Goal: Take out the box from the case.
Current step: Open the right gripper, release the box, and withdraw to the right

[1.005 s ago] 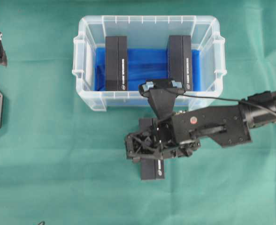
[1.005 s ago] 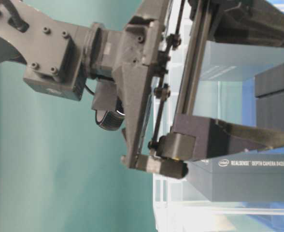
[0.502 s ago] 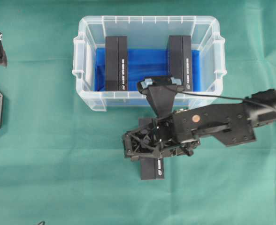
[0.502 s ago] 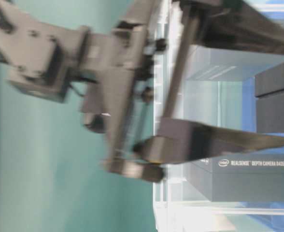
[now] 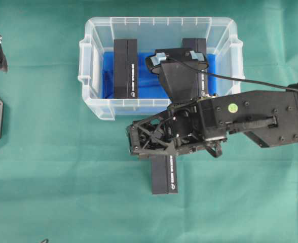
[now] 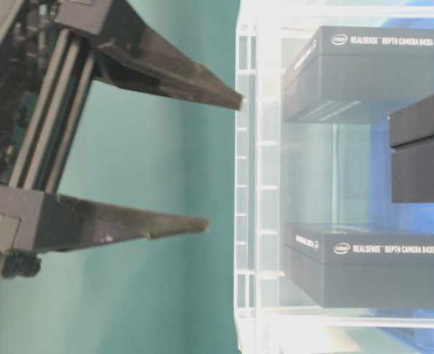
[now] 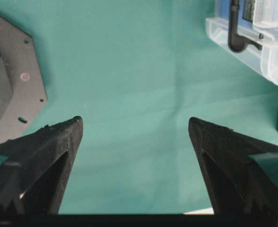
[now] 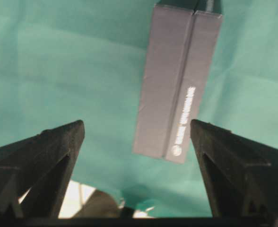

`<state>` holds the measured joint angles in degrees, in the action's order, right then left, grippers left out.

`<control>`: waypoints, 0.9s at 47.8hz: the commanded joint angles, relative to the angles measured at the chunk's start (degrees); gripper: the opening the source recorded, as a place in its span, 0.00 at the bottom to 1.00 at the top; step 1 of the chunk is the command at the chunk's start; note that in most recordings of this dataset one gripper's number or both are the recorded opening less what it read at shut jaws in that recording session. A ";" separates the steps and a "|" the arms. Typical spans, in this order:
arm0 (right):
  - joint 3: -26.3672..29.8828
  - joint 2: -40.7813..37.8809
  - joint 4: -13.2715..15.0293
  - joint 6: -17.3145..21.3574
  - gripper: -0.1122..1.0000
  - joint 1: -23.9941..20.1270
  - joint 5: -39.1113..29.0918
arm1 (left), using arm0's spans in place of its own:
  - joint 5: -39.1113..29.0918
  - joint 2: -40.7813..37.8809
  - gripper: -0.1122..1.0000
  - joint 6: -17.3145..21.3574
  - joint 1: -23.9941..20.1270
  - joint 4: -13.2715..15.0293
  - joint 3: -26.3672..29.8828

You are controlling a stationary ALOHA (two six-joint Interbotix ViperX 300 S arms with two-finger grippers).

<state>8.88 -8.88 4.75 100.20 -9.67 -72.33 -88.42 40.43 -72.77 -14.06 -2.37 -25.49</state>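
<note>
Right gripper [image 8: 136,130] spread wide, gripping nothing, above box [image 5: 164,174] lying on cloth, apart from case [image 5: 96,109] rim. Left gripper [image 7: 135,124] likewise wide over bare cloth.

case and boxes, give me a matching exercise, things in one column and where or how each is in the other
Things:
1. case
2. box on the cloth
3. left box in the case
4. right hand

Places or states:
a. open, above the lone box
b. on the blue lining, standing on edge
c. outside the case, on the green cloth
d. clear plastic, two boxes inside

Pairs: 1-d, 2-c, 3-b, 4-a
</note>
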 commanded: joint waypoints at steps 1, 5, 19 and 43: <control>1.41 2.20 0.26 -0.62 0.92 0.35 -0.62 | 0.18 0.09 0.93 0.18 -0.09 -0.09 0.62; 1.41 2.29 0.26 -1.05 0.92 0.35 -0.79 | 0.26 0.26 0.93 0.18 -0.09 0.00 0.53; -1.14 5.10 0.35 -2.72 0.92 -1.32 -4.04 | 0.18 0.26 0.93 0.26 -0.09 -0.09 0.53; -22.68 23.47 0.53 4.48 0.92 -7.73 -6.77 | 1.14 0.26 0.93 0.09 0.62 0.26 0.44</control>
<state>-11.51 10.37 5.01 103.62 -16.26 -79.01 -87.89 40.87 -72.60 -13.80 -2.20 -25.49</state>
